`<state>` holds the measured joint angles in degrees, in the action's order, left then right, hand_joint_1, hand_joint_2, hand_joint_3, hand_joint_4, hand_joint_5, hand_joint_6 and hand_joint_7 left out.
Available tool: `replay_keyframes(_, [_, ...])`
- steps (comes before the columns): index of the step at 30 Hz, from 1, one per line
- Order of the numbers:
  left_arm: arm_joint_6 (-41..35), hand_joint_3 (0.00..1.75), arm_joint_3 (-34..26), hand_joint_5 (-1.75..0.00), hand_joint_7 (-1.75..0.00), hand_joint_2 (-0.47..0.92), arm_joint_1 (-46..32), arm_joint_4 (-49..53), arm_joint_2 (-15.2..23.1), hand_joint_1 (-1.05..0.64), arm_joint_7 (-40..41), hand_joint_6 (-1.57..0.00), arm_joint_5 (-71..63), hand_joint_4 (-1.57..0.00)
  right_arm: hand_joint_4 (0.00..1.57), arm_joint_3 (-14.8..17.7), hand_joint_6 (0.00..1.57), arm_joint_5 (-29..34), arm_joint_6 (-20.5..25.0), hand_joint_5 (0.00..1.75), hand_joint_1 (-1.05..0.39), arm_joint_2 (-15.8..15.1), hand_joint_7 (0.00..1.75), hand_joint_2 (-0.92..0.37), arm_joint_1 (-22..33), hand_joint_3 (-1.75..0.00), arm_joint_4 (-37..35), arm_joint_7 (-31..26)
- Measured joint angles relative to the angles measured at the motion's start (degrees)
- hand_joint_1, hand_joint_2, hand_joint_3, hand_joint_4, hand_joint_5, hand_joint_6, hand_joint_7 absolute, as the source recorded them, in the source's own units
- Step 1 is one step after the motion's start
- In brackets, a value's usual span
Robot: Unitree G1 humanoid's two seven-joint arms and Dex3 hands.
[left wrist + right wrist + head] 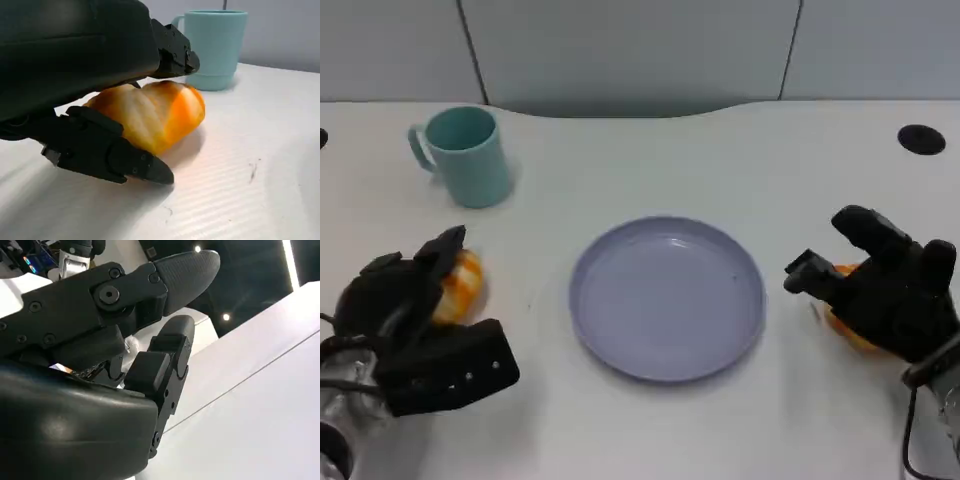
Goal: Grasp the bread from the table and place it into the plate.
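Note:
A lilac plate (pixel 665 297) lies in the middle of the white table. An orange and yellow bread (pixel 460 285) lies on the table left of the plate. My left hand (pixel 415 335) is on it; in the left wrist view the bread (pixel 155 117) sits between an upper finger (pixel 172 52) and a lower finger (pixel 112 152), both closing on it. A second orange bread (pixel 842 328) shows under my right hand (pixel 885 295), right of the plate. The hand covers most of it, and its black fingers (pixel 165 355) are partly bent.
A teal mug (pixel 468 155) stands at the back left, also in the left wrist view beyond the bread as a teal mug (pixel 215 45). A black round hole (pixel 921 139) is at the table's back right. Grey wall panels run behind the table.

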<state>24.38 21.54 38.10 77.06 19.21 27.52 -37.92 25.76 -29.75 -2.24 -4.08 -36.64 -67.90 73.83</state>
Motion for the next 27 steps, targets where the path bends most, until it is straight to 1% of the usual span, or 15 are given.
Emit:
replay_keyframes(4, [2.86,0.00,-3.15,-0.67,-0.05,0.78,-0.51,0.00,0.00,-0.03,0.14,-0.55,3.74,-0.99,0.79,-0.01,1.07,0.01,-0.82,0.91,-0.49,0.00,0.01,-0.92,0.20,-0.06,0.00,0.25])
replay_keyframes(7, [4.06,0.00,-4.66,-0.63,-0.06,0.78,-0.49,-0.06,-0.02,-0.02,0.13,-0.63,5.21,-1.03,0.79,-0.02,1.08,0.02,-1.29,0.91,-0.49,0.00,0.01,-0.92,0.21,-0.06,0.00,0.26])
replay_keyframes(10, [6.07,0.00,-6.03,-0.61,-0.05,0.77,-0.49,-0.16,-0.06,-0.01,0.17,-0.67,6.70,-1.07,0.79,-0.15,1.09,0.06,-1.15,0.91,-0.49,-0.01,0.01,-0.92,0.21,-0.05,-0.01,0.24])
replay_keyframes(13, [8.62,0.00,-7.35,-0.61,-0.05,0.77,-0.49,-0.31,-0.19,-0.01,0.44,-0.68,8.24,-1.08,0.79,-0.16,1.09,0.06,-0.65,0.92,-0.49,-0.01,0.01,-0.92,0.20,-0.03,-0.03,0.05])
replay_keyframes(15, [9.64,0.00,-7.86,-0.63,-0.06,0.76,-0.48,-0.34,-0.39,-0.01,0.76,-0.72,8.75,-1.08,0.78,-0.13,1.08,0.06,-0.64,0.91,-0.50,-0.02,0.00,-0.92,0.20,-0.05,-0.09,-0.02])
replay_keyframes(17, [12.98,0.00,-9.11,-0.64,-0.06,0.75,-0.21,-0.80,-1.43,-0.01,1.40,-0.74,10.33,-1.08,0.78,-0.08,1.08,0.08,-1.20,0.91,-0.50,-0.02,0.01,-0.92,0.20,-0.05,-0.39,-0.08])
replay_keyframes(19, [16.41,0.00,-10.09,-0.68,-0.05,0.78,1.01,-1.38,-2.83,-0.04,2.18,-0.75,11.26,-1.04,0.78,-0.08,1.07,0.12,-2.39,0.91,-0.51,0.09,0.00,-0.92,0.10,-0.06,-0.39,-0.53])
replay_keyframes(20, [17.55,0.00,-10.25,-0.69,-0.05,0.78,1.81,-1.66,-3.30,-0.04,2.21,-0.76,11.49,-1.04,0.78,-0.08,1.06,0.14,-3.05,0.88,-0.52,0.22,0.00,-0.92,0.02,-0.07,-0.39,-0.80])
replay_keyframes(21, [18.59,0.00,-10.48,-0.70,-0.05,0.78,2.66,-1.93,-3.76,-0.06,2.21,-0.77,12.02,-1.03,0.82,-0.06,1.08,0.16,-3.82,0.82,-0.54,0.35,0.01,-0.92,-0.10,-0.06,-0.52,-0.86])
replay_keyframes(23, [19.92,0.00,-11.08,-0.71,-0.05,0.78,4.25,-2.39,-4.72,-0.06,2.21,-0.79,12.67,-1.03,0.83,-0.03,1.07,0.29,-5.12,0.78,-0.53,0.38,0.00,-0.92,-0.31,-0.05,-0.94,-1.00])
replay_keyframes(27, [21.60,0.00,-12.42,-0.72,-0.04,0.77,5.27,-2.94,-7.17,-0.07,0.82,-0.80,14.57,-1.04,0.84,0.17,1.07,0.28,-5.36,0.75,-0.51,0.40,0.00,-0.92,-0.65,-0.05,-1.84,-1.17])
